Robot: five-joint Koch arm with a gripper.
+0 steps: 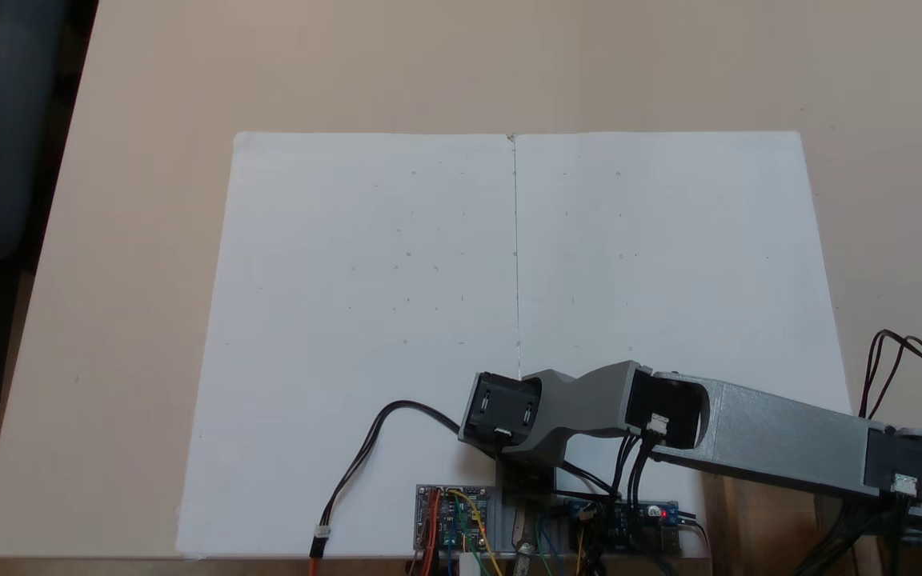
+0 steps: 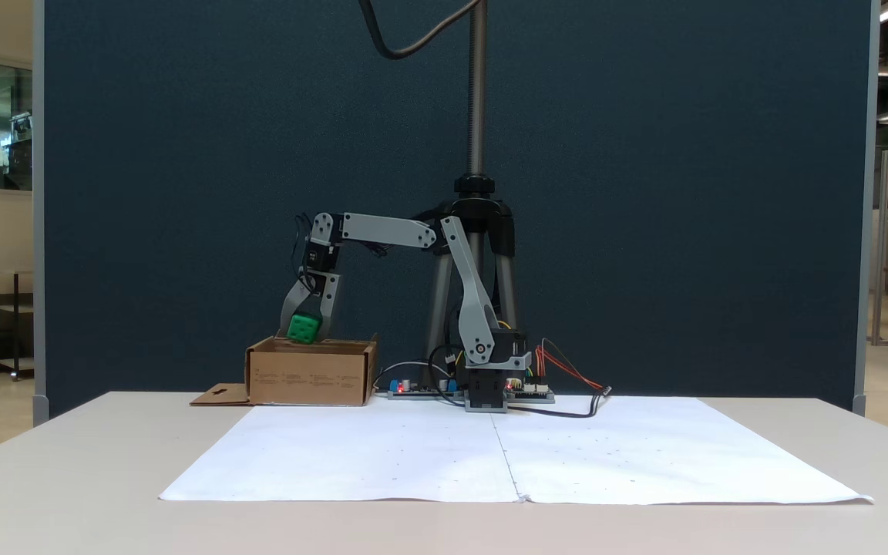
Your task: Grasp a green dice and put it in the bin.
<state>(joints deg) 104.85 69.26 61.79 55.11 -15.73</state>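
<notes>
Dark blue backdrop, white paper on table. Gripper (image 2: pixel 304 333) clamped on the green dice (image 2: pixel 304 328), directly above the bin (image 2: pixel 310 378) opening; release drops straight down.

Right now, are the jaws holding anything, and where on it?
Yes: the gripper holds the green dice by its sides, just above the open top of the bin.

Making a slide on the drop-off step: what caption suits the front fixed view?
Koch arm's gripper holds the green dice just above the open cardboard bin.
</notes>
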